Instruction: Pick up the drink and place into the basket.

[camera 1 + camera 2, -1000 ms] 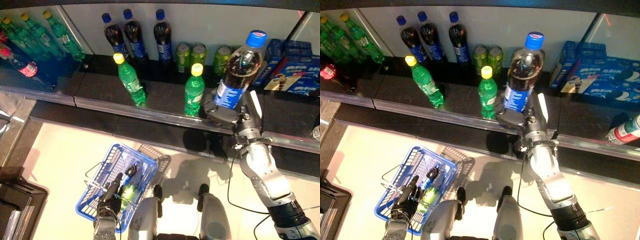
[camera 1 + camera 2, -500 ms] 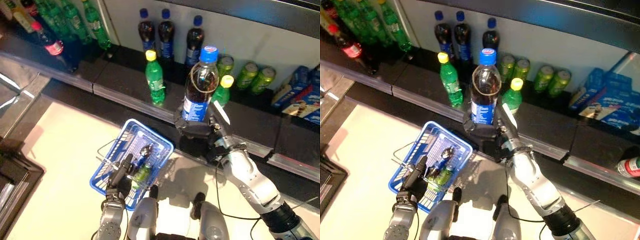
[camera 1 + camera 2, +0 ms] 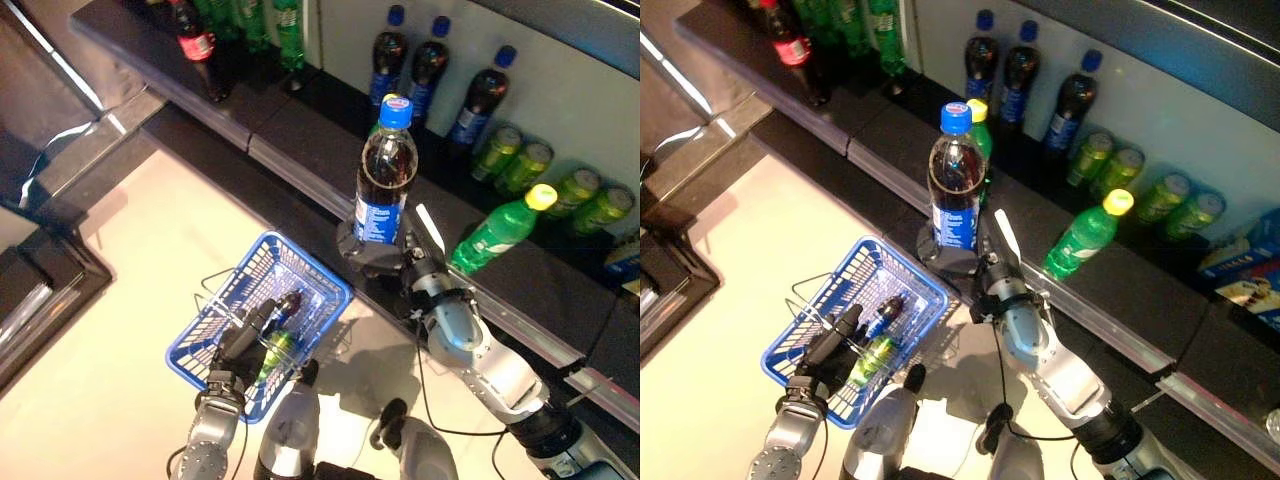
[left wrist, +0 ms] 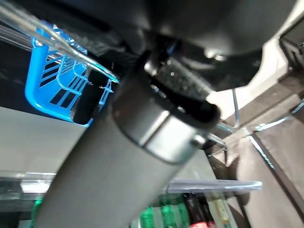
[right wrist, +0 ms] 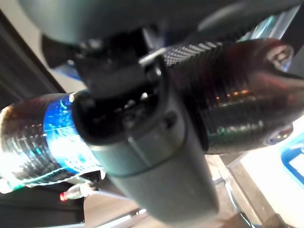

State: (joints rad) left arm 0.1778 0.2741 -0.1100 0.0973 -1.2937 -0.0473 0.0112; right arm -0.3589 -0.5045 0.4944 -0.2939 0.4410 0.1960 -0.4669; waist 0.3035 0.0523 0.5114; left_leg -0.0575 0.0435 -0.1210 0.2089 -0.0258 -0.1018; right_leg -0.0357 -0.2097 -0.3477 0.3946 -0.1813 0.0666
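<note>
My right hand (image 3: 382, 258) is shut on a dark cola bottle (image 3: 385, 182) with a blue cap and blue label, held upright in the air just right of the basket. In the right wrist view the bottle (image 5: 42, 142) lies across the curled fingers. The blue wire basket (image 3: 238, 300) hangs below at the lower left, with my left hand (image 3: 245, 340) curled round its wire handle. Two small bottles (image 3: 278, 330), one dark and one green, lie inside the basket.
A dark shelf (image 3: 300, 130) runs across the back with three cola bottles (image 3: 430, 80), green cans (image 3: 525, 165), a tilted green bottle (image 3: 500, 230) and more bottles at the far left (image 3: 240, 20). A black counter corner (image 3: 40, 290) stands at the left.
The camera has swung left. My right hand has carried the cola bottle away from the shelf, closer to the basket. The left hand keeps hold of the basket.
</note>
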